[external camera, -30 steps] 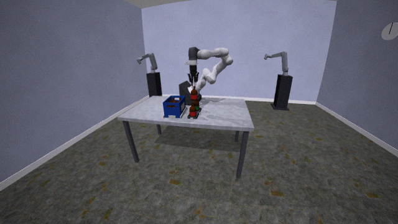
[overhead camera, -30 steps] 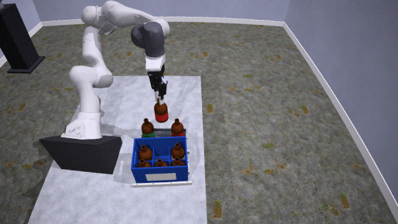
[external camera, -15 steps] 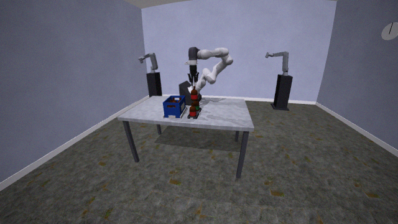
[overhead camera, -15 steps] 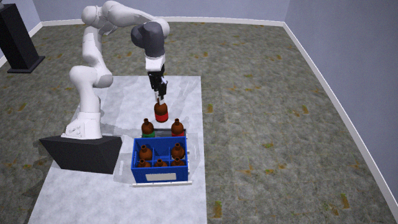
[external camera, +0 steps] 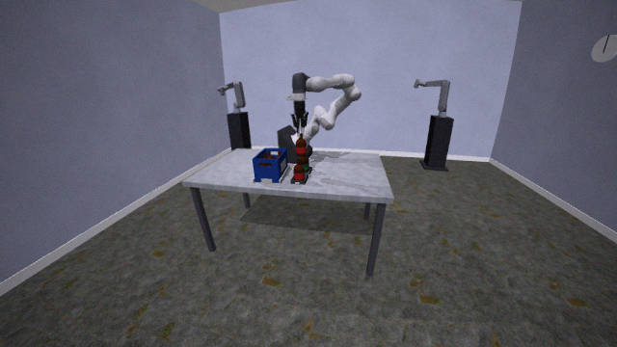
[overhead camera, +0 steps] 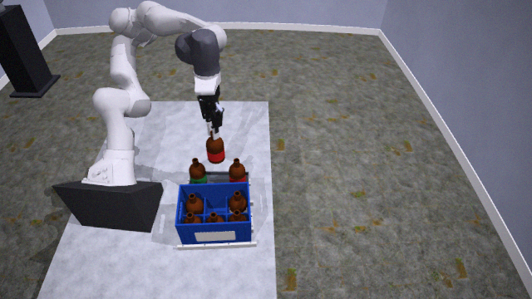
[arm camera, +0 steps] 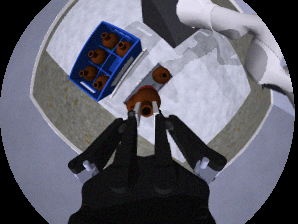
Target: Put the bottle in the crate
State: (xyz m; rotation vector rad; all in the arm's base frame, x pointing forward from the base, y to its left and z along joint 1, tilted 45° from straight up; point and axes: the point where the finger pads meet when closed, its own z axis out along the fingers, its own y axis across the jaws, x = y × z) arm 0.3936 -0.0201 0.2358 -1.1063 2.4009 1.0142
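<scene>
Gripping by the neck, top view: gripper (overhead camera: pixel 214 132) (external camera: pixel 301 131) (arm camera: pixel 146 107) clamped on the red-label bottle (overhead camera: pixel 215 150) (external camera: pixel 301 146) (arm camera: pixel 145 98), held upright, presumably so its base can enter the slot first. Below the gripper, tray (overhead camera: pixel 216 174) (external camera: pixel 299 181) (arm camera: pixel 149 80), two bottles: one green-label (overhead camera: pixel 197 171), one red-label. Beyond the tray, crate (overhead camera: pixel 214 227) (external camera: pixel 268 169) (arm camera: pixel 82 59), five bottles; open slot (overhead camera: pixel 215 203) (arm camera: pixel 113 64) in the row nearer the gripper, middle place.

Exterior view: held bottle above the tray, its height probably chosen to clear the crate wall. Crate level beside the tray, bottles partly visible within.

Wrist view: neck between the fingertips, leaving the body free below. Slot off to the gripper's upper left; carrying across comes next, I judge.

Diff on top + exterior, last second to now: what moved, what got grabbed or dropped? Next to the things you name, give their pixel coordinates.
Only the two background arms visibly moved. The gripper (overhead camera: pixel 214 134) (external camera: pixel 301 131) (arm camera: pixel 146 107) is still shut on the neck of the raised red-label bottle (overhead camera: pixel 215 146) (external camera: pixel 301 144) (arm camera: pixel 145 95), at the same spot above the tray (overhead camera: pixel 216 174) (external camera: pixel 301 182) (arm camera: pixel 150 79). Crate (overhead camera: pixel 188 236) (external camera: pixel 265 171) (arm camera: pixel 122 31) and tray sit as they were; nothing newly grabbed or released.
</scene>
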